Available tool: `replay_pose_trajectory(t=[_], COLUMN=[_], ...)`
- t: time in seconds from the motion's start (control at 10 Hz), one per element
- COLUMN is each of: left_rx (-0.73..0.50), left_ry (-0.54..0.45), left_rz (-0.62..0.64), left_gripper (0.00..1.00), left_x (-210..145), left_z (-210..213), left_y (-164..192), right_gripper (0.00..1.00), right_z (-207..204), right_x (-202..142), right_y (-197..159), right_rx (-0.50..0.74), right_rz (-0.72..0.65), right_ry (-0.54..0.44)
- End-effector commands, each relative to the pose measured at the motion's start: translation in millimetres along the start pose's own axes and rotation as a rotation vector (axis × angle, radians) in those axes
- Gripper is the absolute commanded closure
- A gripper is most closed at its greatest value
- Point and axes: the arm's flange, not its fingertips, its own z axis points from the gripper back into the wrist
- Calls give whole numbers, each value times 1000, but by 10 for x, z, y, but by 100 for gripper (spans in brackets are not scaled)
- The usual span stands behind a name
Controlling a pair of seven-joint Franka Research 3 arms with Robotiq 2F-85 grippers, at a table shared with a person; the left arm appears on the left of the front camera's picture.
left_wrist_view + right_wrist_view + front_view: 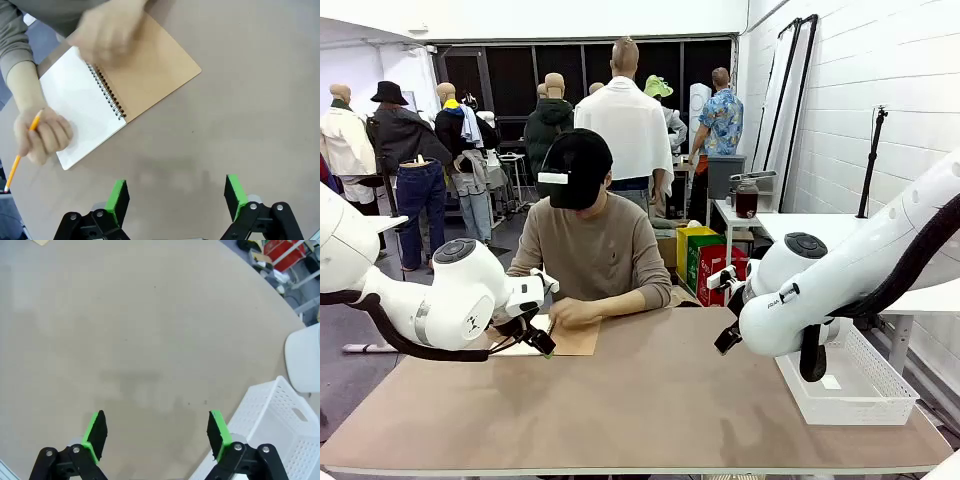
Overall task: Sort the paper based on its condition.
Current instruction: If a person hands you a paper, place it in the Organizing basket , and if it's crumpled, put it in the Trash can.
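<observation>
The paper [82,107] is the white page bound in the open notebook [157,70]. A person's hand [45,136] holds a pencil [20,155] at the page's edge. The left gripper [175,187] hovers near the notebook, jaws wide and empty. The right gripper [157,422] hangs well apart from the notebook, beside the basket [280,420], also wide and empty.
</observation>
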Motion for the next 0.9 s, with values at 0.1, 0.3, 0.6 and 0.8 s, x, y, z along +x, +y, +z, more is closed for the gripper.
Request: replay_pose_trajectory(t=[0.1,0.3,0.6,0.8], left_rx=[0,0,0,0], left_ry=[0,0,0,0], left_rz=[0,0,0,0], left_gripper=[0,0,0,0], left_x=[0,0,0,0], left_z=[1,1,1,1], left_y=[0,0,0,0], right_gripper=[0,0,0,0], right_z=[0,0,0,0], right_x=[0,0,0,0], right_y=[0,0,0,0], right_rx=[0,0,0,0], right_rz=[0,0,0,0], right_ry=[0,0,0,0])
